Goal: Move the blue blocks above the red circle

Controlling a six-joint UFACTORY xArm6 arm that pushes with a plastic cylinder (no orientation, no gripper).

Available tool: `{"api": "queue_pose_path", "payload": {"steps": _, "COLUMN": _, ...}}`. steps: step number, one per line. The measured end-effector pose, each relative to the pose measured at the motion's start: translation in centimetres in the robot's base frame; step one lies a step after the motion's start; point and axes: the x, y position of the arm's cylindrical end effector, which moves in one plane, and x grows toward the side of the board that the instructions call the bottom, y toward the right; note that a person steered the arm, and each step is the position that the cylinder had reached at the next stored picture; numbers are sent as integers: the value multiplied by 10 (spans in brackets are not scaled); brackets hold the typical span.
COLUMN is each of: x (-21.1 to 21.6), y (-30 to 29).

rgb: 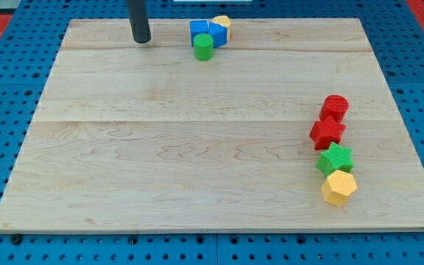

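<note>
- While my tip (141, 40) rests near the bench's (197, 162) top edge, it is bare, with no pincer to part or clamp.
- The blue cube (199, 30) and a blue block (217, 34) touch, a row running toward the view's right of my tip.
- A green cylinder (203, 47) and a yellow block (221, 22) adjoin them.
- The red circle (335, 107) lies far toward the view's lower right, heading a column: red star (327, 132), green star (335, 159), yellow hexagon (338, 187).

A green cylinder (203, 47) and yellow block (221, 23) sit at the counter's (160, 147) top; red star (327, 132), green star (335, 159), yellow hexagon (338, 187) line the right.
</note>
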Motion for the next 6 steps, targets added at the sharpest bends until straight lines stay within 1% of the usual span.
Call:
{"api": "queue_pose_path", "payload": {"steps": 1, "x": -3, "y": 42}}
{"api": "queue_pose_path", "payload": {"steps": 2, "x": -4, "y": 59}}
{"api": "queue_pose_path", "payload": {"steps": 3, "x": -21, "y": 82}}
{"api": "queue_pose_path", "payload": {"steps": 4, "x": -20, "y": 131}}
{"api": "queue_pose_path", "payload": {"steps": 5, "x": 11, "y": 176}}
{"api": "queue_pose_path", "payload": {"steps": 6, "x": 20, "y": 212}}
